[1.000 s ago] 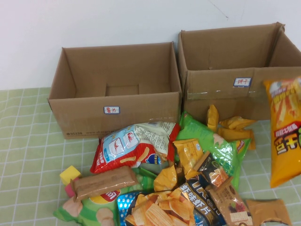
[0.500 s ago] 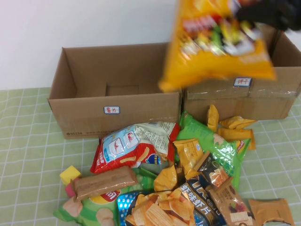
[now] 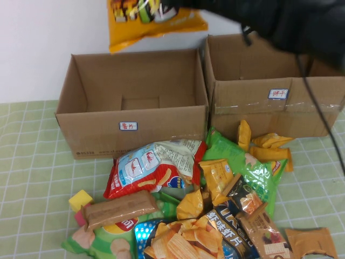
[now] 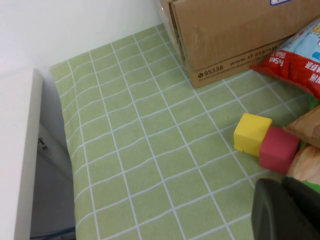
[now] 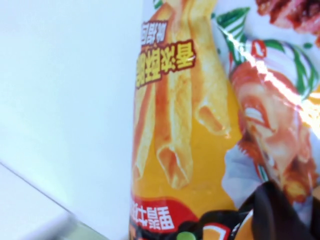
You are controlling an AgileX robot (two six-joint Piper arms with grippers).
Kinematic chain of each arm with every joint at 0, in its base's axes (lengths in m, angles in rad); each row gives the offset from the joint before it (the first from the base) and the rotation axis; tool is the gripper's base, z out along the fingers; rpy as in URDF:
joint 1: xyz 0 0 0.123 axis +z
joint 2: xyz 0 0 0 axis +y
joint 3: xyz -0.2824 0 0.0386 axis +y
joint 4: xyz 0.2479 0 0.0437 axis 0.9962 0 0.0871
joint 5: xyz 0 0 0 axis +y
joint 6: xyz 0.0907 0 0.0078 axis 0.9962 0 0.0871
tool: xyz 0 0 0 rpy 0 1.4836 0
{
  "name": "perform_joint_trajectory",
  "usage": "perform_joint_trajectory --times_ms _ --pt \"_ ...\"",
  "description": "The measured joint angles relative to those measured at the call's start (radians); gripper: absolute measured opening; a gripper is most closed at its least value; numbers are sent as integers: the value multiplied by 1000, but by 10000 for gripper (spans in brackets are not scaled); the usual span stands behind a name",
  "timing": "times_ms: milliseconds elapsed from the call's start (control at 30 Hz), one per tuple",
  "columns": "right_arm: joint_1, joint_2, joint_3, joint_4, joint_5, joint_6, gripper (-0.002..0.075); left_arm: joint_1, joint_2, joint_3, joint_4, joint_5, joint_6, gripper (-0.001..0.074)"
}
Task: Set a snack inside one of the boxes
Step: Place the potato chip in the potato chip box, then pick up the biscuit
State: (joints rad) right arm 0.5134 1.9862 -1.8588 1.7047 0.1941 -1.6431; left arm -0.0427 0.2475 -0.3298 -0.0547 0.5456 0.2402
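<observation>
The left gripper [image 4: 287, 210] rests out of the high view, pressed together and holding nothing, apparently parked so the other arm can work alone. Beside the snack heap on the green checked surface [image 4: 150, 150] sit a yellow block [image 4: 251, 132] and a red block [image 4: 278, 149], touching each other.

Toward 11 o'clock stands the left box [image 3: 132, 102], open-topped and apparently empty, its flaps out of the way to receive a drop. High above its rear wall, at 12 o'clock, hangs the yellow fries bag [image 3: 153, 19], the snack chosen for the task, carried clear of the cardboard so it should not snag on a rim.

At 6 o'clock the remaining packets lie in a loose pile [image 3: 199, 205], touching the fronts of both boxes.

The right box [image 3: 269, 81] waits at 1 o'clock, partly behind the dark right arm that reaches across it. The right gripper [image 5: 282, 212] pinches the bag by one end, letting it dangle; the wrist view shows the printed fries close up. Lowering over the left box looks the likely next step.
</observation>
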Motion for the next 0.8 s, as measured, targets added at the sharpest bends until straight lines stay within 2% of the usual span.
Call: perform_joint_trajectory --times_ms 167,267,433,500,567,667,700,800 --pt "21 145 -75 11 -105 -95 70 0 0 0 0 -2 0 -3" --pt "31 176 -77 15 -154 -149 175 0 0 0 0 -2 0 -3" --pt "49 179 -88 28 -291 -187 419 0 0 0 0 -10 -2 -3" --pt "49 179 -88 32 -329 -189 469 0 0 0 0 -9 -2 -2" --pt "49 173 -88 34 -340 -189 489 0 0 0 0 -9 -4 -3" --pt "61 132 -88 36 -342 -154 459 0 0 0 5 -12 -4 -2" --pt "70 109 -88 38 -343 -138 410 0 0 0 10 -14 -4 -3" --pt "107 32 -88 38 -340 -110 177 0 0 0 36 -21 -4 -2"
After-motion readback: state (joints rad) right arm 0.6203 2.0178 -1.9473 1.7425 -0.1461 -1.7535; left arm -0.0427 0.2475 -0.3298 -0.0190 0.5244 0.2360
